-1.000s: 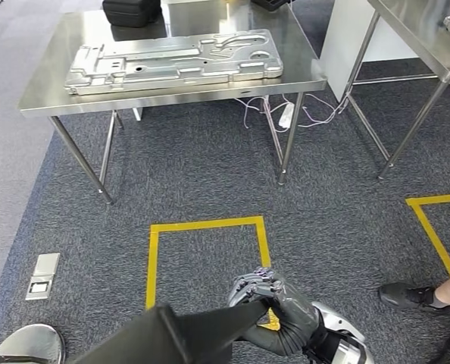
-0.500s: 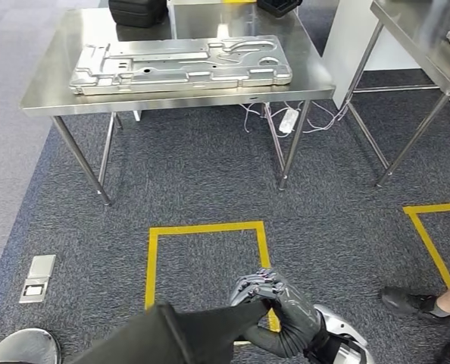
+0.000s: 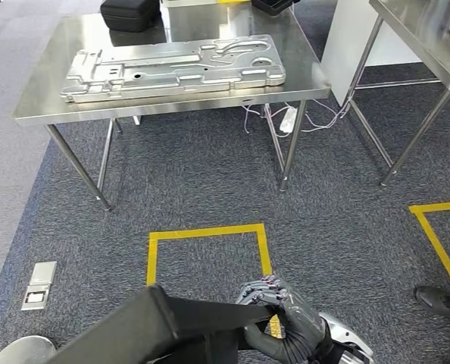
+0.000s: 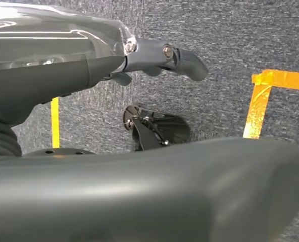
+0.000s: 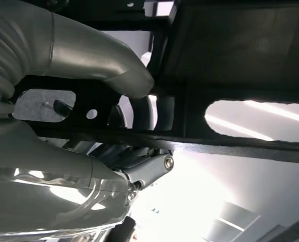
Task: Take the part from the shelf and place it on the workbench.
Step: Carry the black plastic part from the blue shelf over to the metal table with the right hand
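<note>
The part [image 3: 171, 326], a long dark flat piece, lies low in the head view, on the robot's side of the yellow square [image 3: 207, 254] taped on the carpet. The right hand [image 3: 282, 318] grips its right end, fingers curled over the top edge. The right wrist view confirms the hold: the thumb [image 5: 98, 63] presses one face of the part [image 5: 224, 101] and the darker fingers close from the other side. That view also shows cut-out slots and a small hole in the part, detail the head view does not resolve.

The left hand [image 4: 155, 55] appears in the left wrist view with a finger extended above the carpet and a broad grey surface, the hand's own thumb, alongside. Whether this hand holds the part cannot be told; contact is not visible.

Count, head view: one part carried; one pressed metal panel [image 3: 174, 68] lying flat on the workbench [image 3: 34, 106]; one black case [image 3: 128, 14] at the bench's far edge; one further steel table [image 3: 417, 38] to the bench's right. The bench stands beyond the yellow square, well apart from the part. One floor socket [image 3: 39, 274] lies left of the square; one shoe [image 3: 440, 303] lies to its right, with the corner of a second taped outline [image 3: 434, 227].

The left wrist view shows a dark fitting [image 4: 155, 131] on the carpet and yellow tape [image 4: 260, 103].
</note>
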Tool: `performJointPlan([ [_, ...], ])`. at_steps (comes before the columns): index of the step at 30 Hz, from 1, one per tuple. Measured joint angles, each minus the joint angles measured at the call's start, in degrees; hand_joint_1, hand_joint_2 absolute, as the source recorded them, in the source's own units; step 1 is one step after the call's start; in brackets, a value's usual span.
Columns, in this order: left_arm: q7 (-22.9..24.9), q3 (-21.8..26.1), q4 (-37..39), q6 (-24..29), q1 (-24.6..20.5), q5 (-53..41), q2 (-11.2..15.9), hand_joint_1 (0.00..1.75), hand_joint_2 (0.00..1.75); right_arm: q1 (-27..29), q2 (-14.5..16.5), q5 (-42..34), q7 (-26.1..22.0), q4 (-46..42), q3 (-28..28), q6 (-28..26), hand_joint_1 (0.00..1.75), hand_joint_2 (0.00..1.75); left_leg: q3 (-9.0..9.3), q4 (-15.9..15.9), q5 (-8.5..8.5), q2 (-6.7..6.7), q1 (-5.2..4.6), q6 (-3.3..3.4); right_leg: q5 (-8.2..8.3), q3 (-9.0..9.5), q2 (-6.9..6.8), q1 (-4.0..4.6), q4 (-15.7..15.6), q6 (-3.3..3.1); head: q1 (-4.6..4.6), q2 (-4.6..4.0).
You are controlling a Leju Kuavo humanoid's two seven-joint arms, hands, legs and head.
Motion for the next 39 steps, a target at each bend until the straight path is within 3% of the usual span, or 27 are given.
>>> performJointPlan([
  [2, -0.2, 0.0, 0.0, 0.0, 0.1, 0.3, 0.0, 0.00, 1.75, 0.1, 0.1, 0.0, 0.0, -0.1, 0.0, 0.0, 1.75, 1.75, -4.20, 7.7, -2.95, 0.00, 0.14, -0.35, -0.27, 0.16, -0.07, 0.03, 0.0, -0.27, 0.00, 0.00],
  [3, -0.4, 0.0, 0.0, 0.0, 0.2, 0.4, 0.0, 0.00, 1.75, 0.2, 0.1, 0.1, 0.0, -0.1, 0.0, 0.0, 1.75, 1.75, -5.87, 10.3, -3.31, 0.00, 0.15, -0.38, -0.43, 0.31, -0.05, 0.05, 0.0, -0.31, 0.01, 0.00],
  [4, -0.5, 0.0, 0.0, 0.0, 0.2, 0.5, 0.0, 0.00, 1.75, 0.3, 0.1, 0.1, -0.1, -0.1, 0.0, 0.0, 1.75, 1.75, -6.63, 10.9, -2.47, 0.00, 0.15, -0.29, -0.64, 0.58, 0.00, 0.07, 0.0, -0.31, 0.01, 0.00],
  [5, -0.7, 0.0, 0.0, 0.0, 0.2, 0.6, 0.0, 0.00, 1.75, 0.4, 0.1, 0.1, -0.1, -0.1, 0.0, 0.0, 1.75, 1.75, -6.34, 9.3, -0.55, -0.01, 0.12, -0.10, -0.91, 0.96, 0.06, 0.09, 0.0, -0.26, 0.01, 0.00],
  [7, -1.1, 0.0, 0.0, 0.0, 0.2, 0.7, 0.0, 0.00, 1.75, 0.5, 0.1, 0.2, -0.3, -0.1, 0.0, -0.1, 1.75, 1.75, -3.84, 2.4, 4.29, -0.03, -0.07, 0.67, -1.52, 1.88, 0.14, 0.10, 0.0, -0.02, 0.01, 0.00],
  [9, -1.3, 0.0, 0.0, 0.1, 0.2, 0.9, 0.0, 0.00, 1.75, 0.5, 0.1, 0.2, -0.6, 0.0, 0.0, -0.3, 1.75, 1.75, -1.99, -2.4, 6.32, -0.06, -0.49, 1.45, -1.93, 2.24, 0.21, 0.12, 0.0, 0.44, 0.01, 0.00],
  [11, -1.4, 0.0, 0.0, 0.1, 0.1, 1.0, 0.0, 0.00, 1.75, 0.5, 0.1, 0.2, -0.8, 0.0, -0.1, -0.5, 1.75, 1.75, -1.69, -3.5, 5.73, -0.08, -0.78, 1.92, -2.03, 2.06, 0.20, 0.11, -0.1, 1.09, 0.01, 0.00],
  [14, -1.7, 0.1, -0.1, 0.1, 0.1, 1.3, 0.1, 0.00, 1.75, 0.4, 0.0, 0.1, -1.0, -0.1, -0.4, -0.7, 1.75, 1.75, -0.86, -4.9, 5.56, 0.03, -0.32, 2.53, -3.29, 1.65, 0.08, 0.12, 1.4, 1.88, 0.05, 0.00],
  [17, -1.8, 0.1, -0.1, 0.1, 0.1, 1.4, 0.1, 0.00, 1.75, 0.5, -0.3, 0.0, -1.2, -0.1, -1.0, -0.8, 1.75, 1.75, -0.06, -5.3, 5.36, 0.11, -0.23, 3.04, -7.29, -3.26, 0.09, 0.16, 10.7, 2.17, 0.10, 0.00],
  [18, -1.8, 0.1, -0.1, 0.1, 0.1, 1.4, 0.1, 0.00, 1.75, 0.5, -0.3, -0.1, -1.2, 0.0, -1.2, -0.9, 1.75, 1.75, 0.12, -5.3, 5.19, 0.12, -0.25, 3.10, -7.91, -5.02, 0.09, 0.15, 13.5, 2.28, 0.09, 0.00],
  [19, -1.8, 0.1, -0.1, 0.1, 0.1, 1.4, 0.1, 0.00, 1.75, 0.6, -0.3, -0.1, -1.2, 0.0, -1.3, -1.0, 1.75, 1.75, 0.34, -5.3, 5.00, 0.11, -0.26, 3.10, -7.51, -5.98, 0.08, 0.15, 14.6, 2.37, 0.09, 0.00],
  [20, -1.8, 0.1, -0.1, 0.1, 0.1, 1.4, 0.1, 0.00, 1.75, 0.6, -0.3, -0.1, -1.2, 0.0, -1.5, -1.0, 1.75, 1.75, 0.65, -5.3, 4.77, 0.10, -0.27, 3.04, -6.06, -5.96, 0.08, 0.14, 13.7, 2.45, 0.09, 0.00],
  [22, -1.8, 0.1, -0.1, 0.1, 0.1, 1.4, 0.1, 0.00, 1.75, 0.6, -0.4, -0.2, -1.2, 0.0, -1.7, -1.1, 1.75, 1.75, 1.41, -5.2, 4.14, 0.06, -0.27, 2.67, -1.59, -3.48, 0.04, 0.15, 7.2, 2.41, 0.09, 0.00],
  [24, -1.9, 0.1, -0.1, 0.1, 0.1, 1.5, 0.1, 0.00, 1.75, 0.5, -0.3, -0.2, -1.2, 0.0, -1.9, -1.1, 1.75, 1.75, 1.79, -5.0, 3.54, 0.00, -0.48, 2.07, 0.62, -1.16, 0.05, 0.26, 1.7, 2.03, 0.09, 0.00],
  [29, -2.0, 0.2, -0.1, 0.1, -0.1, 1.5, 0.1, 0.00, 1.75, 0.6, -0.3, -0.2, -1.2, 0.0, -2.5, -1.2, 1.75, 1.75, 1.49, -3.8, 2.15, -0.01, -0.47, 0.89, 0.10, -0.40, 0.11, 0.12, 0.2, 0.64, 0.06, 0.00],
  [30, -2.0, 0.2, -0.2, 0.1, -0.2, 1.5, 0.1, 0.00, 1.75, 0.5, -0.3, -0.2, -1.2, 0.0, -2.5, -1.2, 1.75, 1.75, 0.49, -1.6, 0.97, -0.02, -0.35, 0.52, -0.01, -0.22, 0.03, -0.03, 0.1, 0.36, 0.06, 0.00],
  [32, -2.0, 0.2, -0.2, 0.1, -0.1, 1.5, 0.1, 0.00, 1.75, 0.5, -0.3, -0.1, -1.2, 0.0, -2.6, -1.3, 1.75, 1.75, -3.29, 5.4, -1.97, -0.02, -0.07, -0.04, -0.30, -0.01, -0.08, -0.05, 0.1, -0.01, 0.06, 0.00],
  [33, -2.0, 0.2, -0.2, 0.1, 0.0, 1.5, 0.1, 0.00, 1.75, 0.6, -0.3, -0.1, -1.2, 0.0, -2.6, -1.3, 1.75, 1.75, -5.31, 8.8, -2.90, -0.02, 0.03, -0.19, -0.45, 0.11, -0.07, -0.05, 0.1, -0.08, 0.06, 0.00],
  [34, -2.0, 0.2, -0.2, 0.1, 0.0, 1.5, 0.1, 0.00, 1.75, 0.6, -0.3, 0.1, -1.2, 0.0, -2.6, -1.4, 1.75, 1.75, -6.65, 10.6, -2.82, -0.02, 0.08, -0.24, -0.64, 0.31, -0.03, -0.05, 0.1, -0.09, 0.06, 0.00],
  [35, -2.0, 0.2, -0.2, 0.1, 0.1, 1.5, 0.1, 0.00, 1.75, 0.6, -0.3, 0.2, -1.2, 0.0, -2.6, -1.6, 1.75, 1.75, -6.99, 10.4, -1.56, -0.02, 0.11, -0.19, -0.87, 0.63, 0.04, -0.05, 0.1, -0.04, 0.06, 0.00],
  [36, -2.0, 0.2, -0.2, 0.1, 0.1, 1.5, 0.1, 0.00, 1.75, 0.6, -0.3, 0.5, -1.2, 0.0, -2.6, -1.8, 1.75, 1.75, -6.29, 8.0, 0.68, -0.02, 0.11, -0.04, -1.16, 1.09, 0.10, -0.05, 0.1, 0.06, 0.06, 0.00],
  [38, -2.1, 0.2, -0.2, 0.1, 0.0, 1.5, 0.2, 0.00, 1.75, 0.6, -0.3, 1.0, -1.2, 0.0, -2.6, -2.4, 1.75, 1.75, -3.69, 1.2, 5.08, -0.05, -0.03, 0.47, -1.80, 1.98, 0.16, 0.03, 0.1, 0.41, 0.05, 0.00],
  [39, -2.1, 0.2, -0.2, 0.1, 0.0, 1.5, 0.2, 0.00, 1.75, 0.6, -0.2, 1.1, -1.3, -0.1, -2.7, -2.6, 1.75, 1.75, -2.64, -1.4, 6.02, -0.07, -0.16, 0.76, -2.02, 2.18, 0.19, 0.08, 0.1, 0.64, 0.05, 0.00],
])
